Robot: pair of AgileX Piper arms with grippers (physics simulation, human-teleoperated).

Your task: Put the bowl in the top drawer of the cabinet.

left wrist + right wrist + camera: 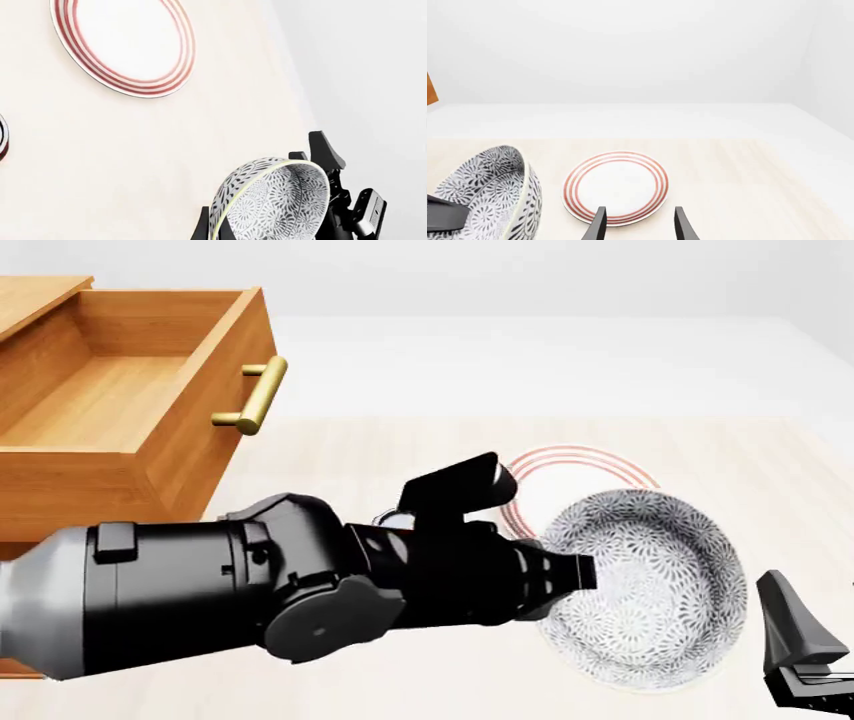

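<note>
The bowl [661, 590], white with a fine dark floral pattern, is tipped up on edge with its inside facing the front camera. My left gripper [585, 575] is shut on its rim, and in the left wrist view the fingertips [202, 227] straddle the bowl [277, 202]. The cabinet [80, 490] stands at the far left with its top drawer [94, 390] pulled open and empty, brass handle [254, 395] on its front. My right gripper [639, 222] is open beside the bowl [494, 197], holding nothing.
A flat white plate with red rings [577, 465] lies on the table just behind the bowl; it also shows ahead of the right fingers as the plate [616, 187]. Another ringed dish edge [2, 137] peeks in. The right gripper's finger [798, 630] stands at the front right.
</note>
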